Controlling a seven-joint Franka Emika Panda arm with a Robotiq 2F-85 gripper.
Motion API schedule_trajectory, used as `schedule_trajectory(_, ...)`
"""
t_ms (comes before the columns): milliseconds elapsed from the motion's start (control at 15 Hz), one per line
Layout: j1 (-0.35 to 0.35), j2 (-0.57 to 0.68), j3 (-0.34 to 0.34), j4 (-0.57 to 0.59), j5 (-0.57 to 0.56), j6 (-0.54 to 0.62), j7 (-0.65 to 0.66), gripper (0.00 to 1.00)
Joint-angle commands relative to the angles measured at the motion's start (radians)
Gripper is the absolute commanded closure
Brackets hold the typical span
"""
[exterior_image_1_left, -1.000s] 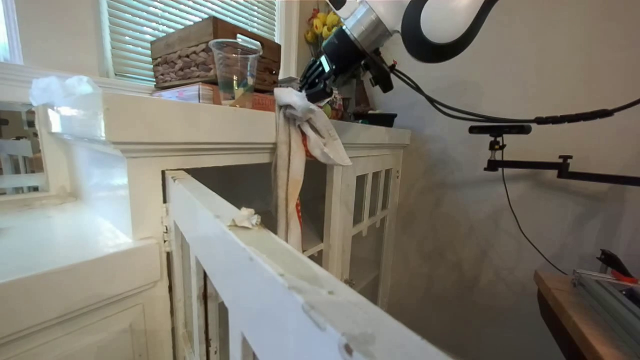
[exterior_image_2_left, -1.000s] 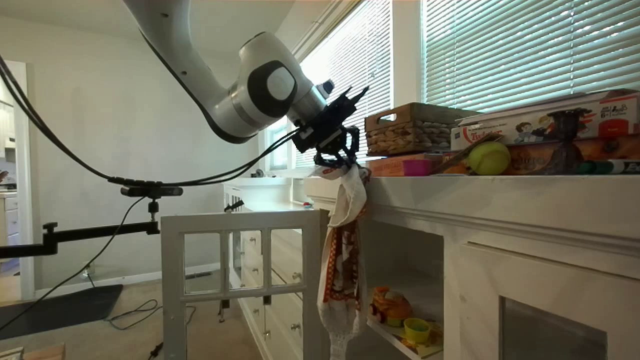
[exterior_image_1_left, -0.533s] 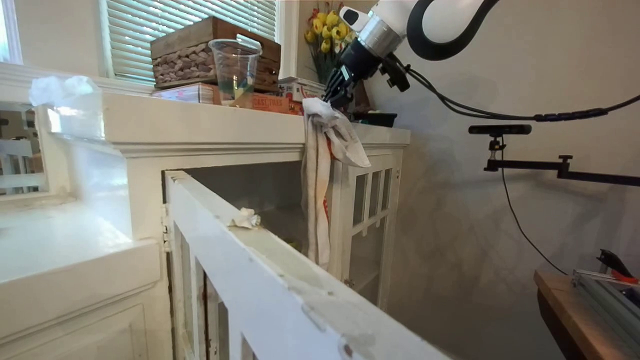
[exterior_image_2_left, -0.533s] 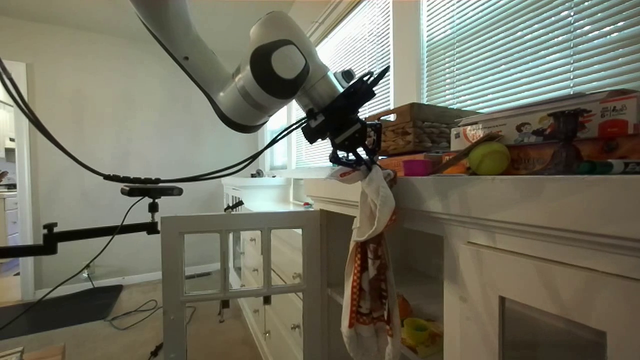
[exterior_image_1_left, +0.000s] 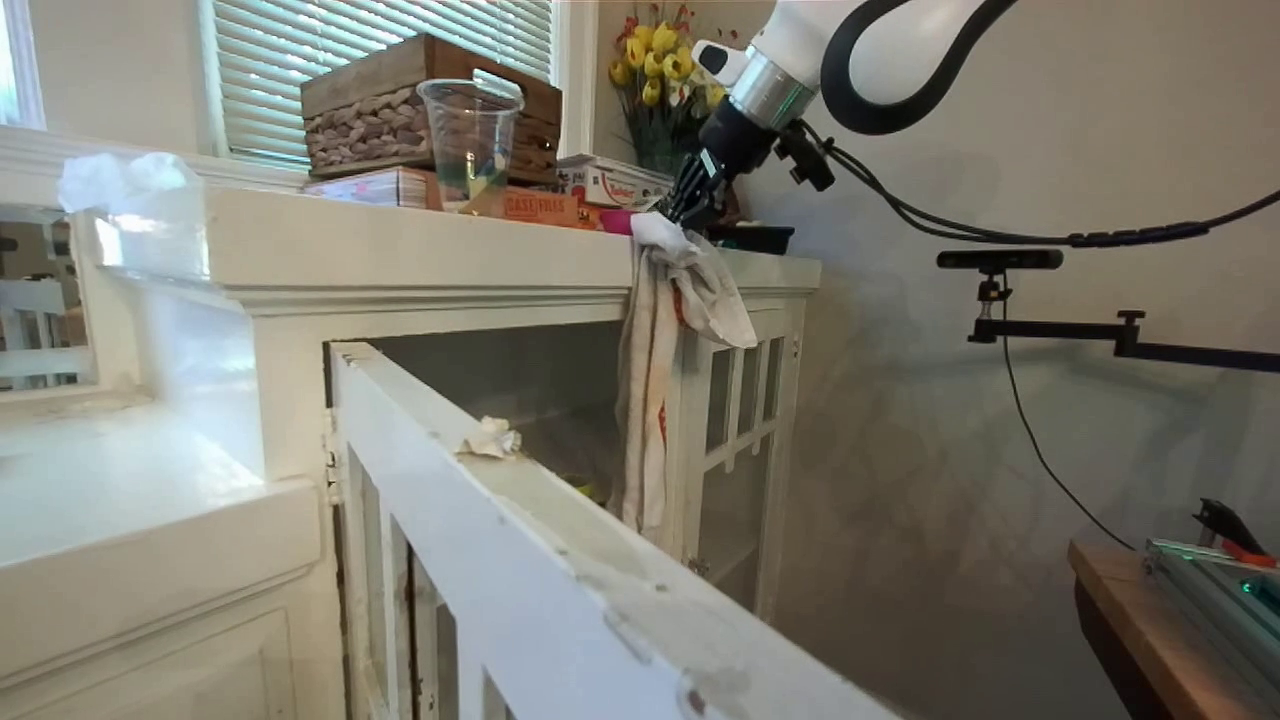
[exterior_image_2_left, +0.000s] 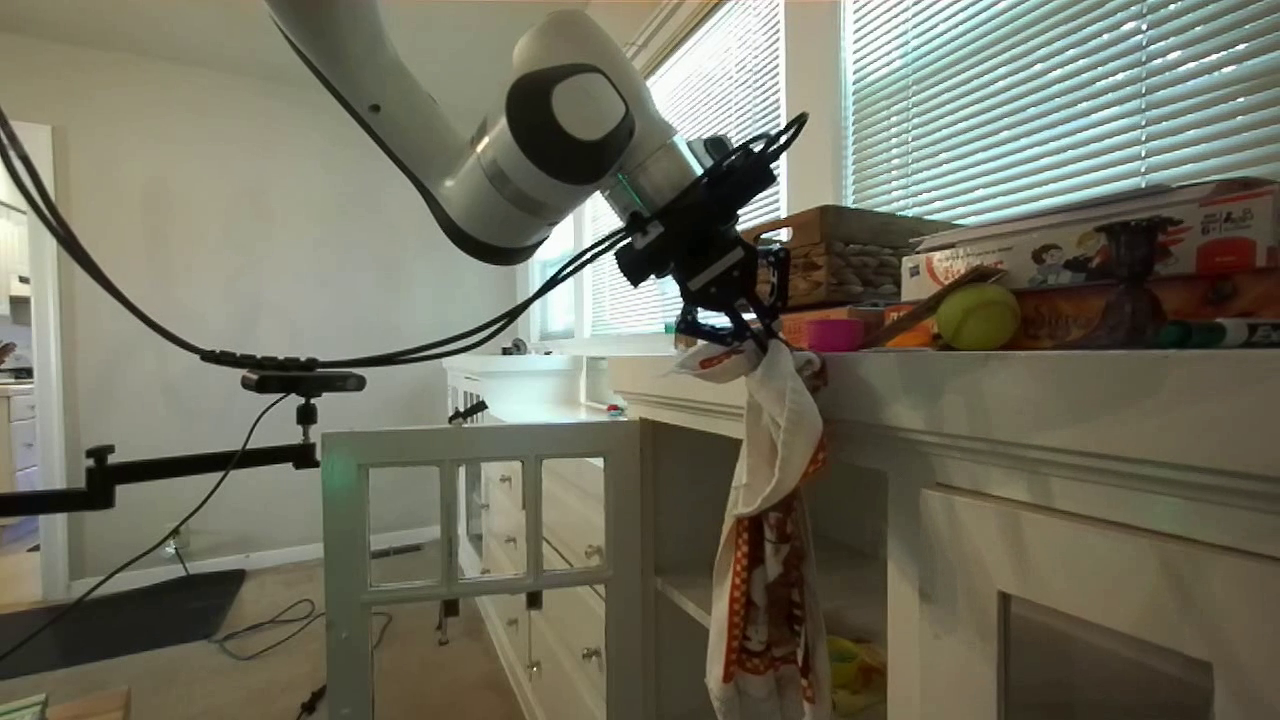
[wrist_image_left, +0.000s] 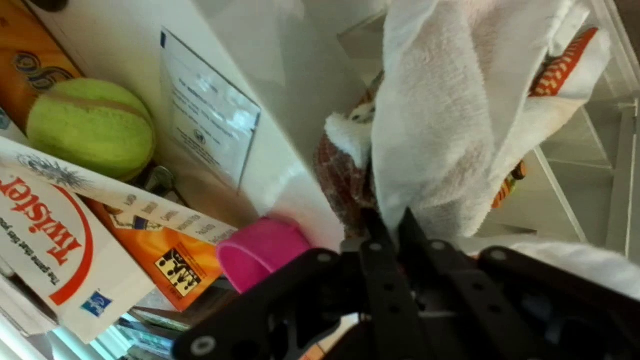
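Towel (wrist_image_left: 440, 125), in the wrist view, is gripped by your pincer (wrist_image_left: 390, 217), its folds bulging beyond it; a pink cup (wrist_image_left: 272, 245) is near the pincer, a tennis ball (wrist_image_left: 90, 127) farther from it. In an exterior view, you see the towel hang below the pincer, with yellow flowers (exterior_image_1_left: 654, 64) behind it. In an exterior view, a woven basket (exterior_image_2_left: 860, 268) is behind the pincer and an open cabinet door (exterior_image_2_left: 490, 587) lower than it.

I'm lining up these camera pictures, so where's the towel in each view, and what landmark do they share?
In an exterior view: towel near the middle.
In an exterior view: towel right of centre, reaching the bottom edge.
Wrist view: towel mostly upper right, gripped by the fingers.
Shared landmark: pink cup.
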Motion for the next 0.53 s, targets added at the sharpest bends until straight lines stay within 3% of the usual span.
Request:
schedule_trajectory(0, -0.047, 0.004, -0.018, -0.003, -0.089, 0.030, 0.057, 0.97)
schedule_trajectory(467, -0.129, 0.012, -0.059, -0.005, -0.194, 0.016, 0.138, 0.97)
